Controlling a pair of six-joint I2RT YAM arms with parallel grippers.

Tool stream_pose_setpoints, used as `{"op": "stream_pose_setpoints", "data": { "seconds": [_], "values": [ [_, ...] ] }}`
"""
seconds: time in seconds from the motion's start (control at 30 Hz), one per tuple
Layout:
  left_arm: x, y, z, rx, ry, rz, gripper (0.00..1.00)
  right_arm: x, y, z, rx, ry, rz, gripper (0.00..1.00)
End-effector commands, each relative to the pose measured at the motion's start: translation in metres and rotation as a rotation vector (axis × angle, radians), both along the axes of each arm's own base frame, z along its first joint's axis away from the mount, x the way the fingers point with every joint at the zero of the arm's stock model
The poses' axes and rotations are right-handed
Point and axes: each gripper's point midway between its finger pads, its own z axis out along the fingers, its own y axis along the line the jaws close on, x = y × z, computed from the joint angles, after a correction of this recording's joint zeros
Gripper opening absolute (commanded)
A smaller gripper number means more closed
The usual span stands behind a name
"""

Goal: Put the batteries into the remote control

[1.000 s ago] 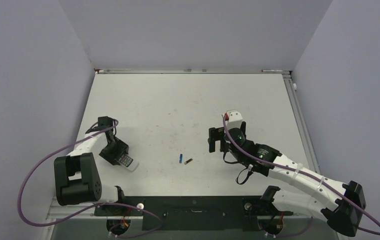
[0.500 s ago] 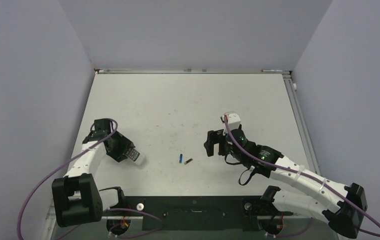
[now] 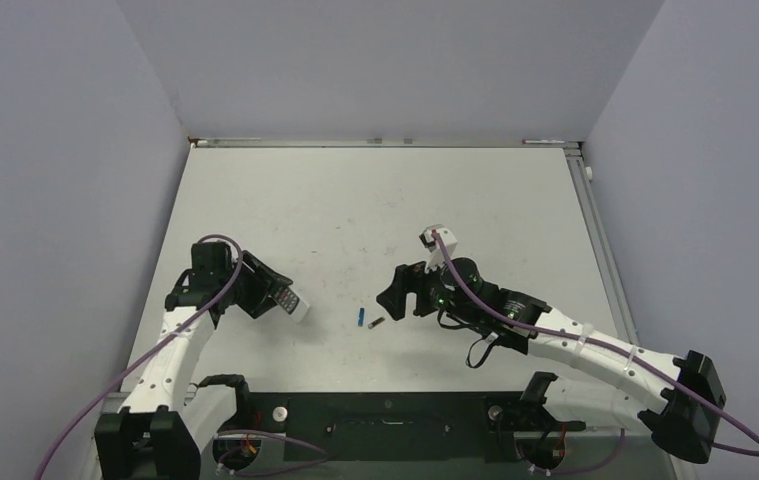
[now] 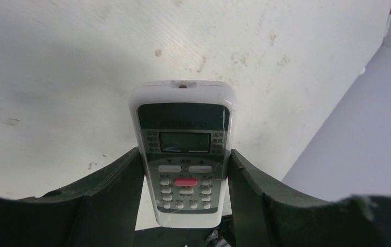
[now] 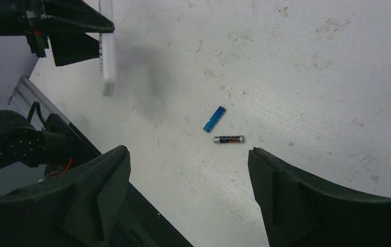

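Observation:
My left gripper point(image 3: 273, 298) is shut on the white remote control point(image 3: 290, 302), held above the table with its button face up; in the left wrist view the remote point(image 4: 183, 149) sits between both fingers. The blue battery point(image 3: 361, 319) and the dark battery point(image 3: 376, 323) lie side by side on the table centre; both show in the right wrist view, blue point(image 5: 214, 119) and dark point(image 5: 228, 139). My right gripper point(image 3: 397, 296) is open and empty, just right of the batteries and above them. The remote's edge shows in the right wrist view point(image 5: 107, 51).
The white table point(image 3: 375, 200) is bounded by grey walls at left, back and right. The black base rail point(image 3: 385, 410) runs along the near edge. A purple cable loops beside the left arm.
My left gripper has carried the remote to the right, toward the batteries. My right gripper has moved left, toward the batteries. The batteries have not moved.

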Motion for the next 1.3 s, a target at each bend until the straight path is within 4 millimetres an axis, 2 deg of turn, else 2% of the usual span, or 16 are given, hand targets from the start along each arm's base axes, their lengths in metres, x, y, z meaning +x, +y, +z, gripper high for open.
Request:
{"op": "stream_pose_setpoints", "data": {
  "seconds": [0.0, 0.2, 0.63, 0.9, 1.03, 1.27],
  "values": [
    [0.006, -0.033, 0.031, -0.101, -0.106, -0.042, 0.00, -0.005, 0.035, 0.024, 0.125, -0.007, 0.061, 0.83],
    [0.007, -0.049, 0.047, -0.161, -0.153, -0.019, 0.00, -0.014, 0.060, 0.028, 0.122, -0.010, 0.087, 0.82],
    [0.003, -0.068, 0.073, -0.229, -0.229, -0.014, 0.00, -0.016, 0.101, 0.032, 0.118, -0.019, 0.094, 0.80],
    [-0.005, -0.081, 0.083, -0.254, -0.247, -0.027, 0.00, -0.015, 0.115, 0.027, 0.101, -0.010, 0.098, 0.77],
    [-0.007, -0.091, 0.085, -0.267, -0.251, -0.045, 0.00, -0.015, 0.125, 0.034, 0.127, -0.020, 0.109, 0.74],
    [-0.010, -0.105, 0.092, -0.288, -0.264, -0.073, 0.00, -0.015, 0.132, 0.029, 0.115, -0.018, 0.109, 0.66]
  ]
}}
